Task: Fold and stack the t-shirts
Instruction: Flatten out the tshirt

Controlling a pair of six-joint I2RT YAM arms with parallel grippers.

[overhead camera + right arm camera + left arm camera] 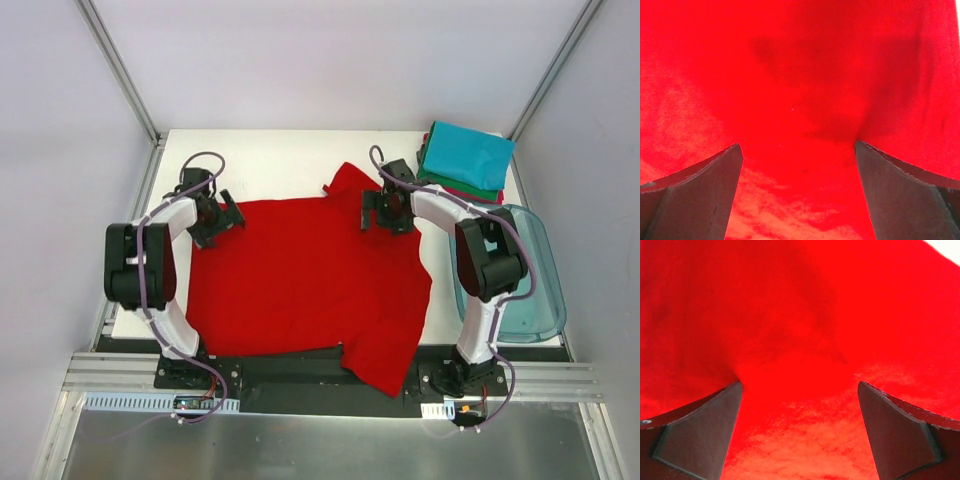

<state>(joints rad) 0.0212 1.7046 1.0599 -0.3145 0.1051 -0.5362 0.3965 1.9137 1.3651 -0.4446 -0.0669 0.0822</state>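
A bright red t-shirt [310, 285] lies spread flat on the white table, one sleeve at the far middle and one hanging over the near edge. My left gripper [216, 222] is open at the shirt's far left corner, its fingers pressed down on the red cloth [800, 340]. My right gripper [388, 212] is open at the shirt's far right, by the far sleeve, fingers spread on red cloth [800, 90]. A folded stack sits at the far right corner, a teal tee [468, 153] on top, green and crimson-pink edges [470, 192] below.
A clear bluish plastic tub [535, 290] stands at the table's right edge beside the right arm. Bare white table [270, 165] shows behind the shirt. Metal frame posts rise at the far corners.
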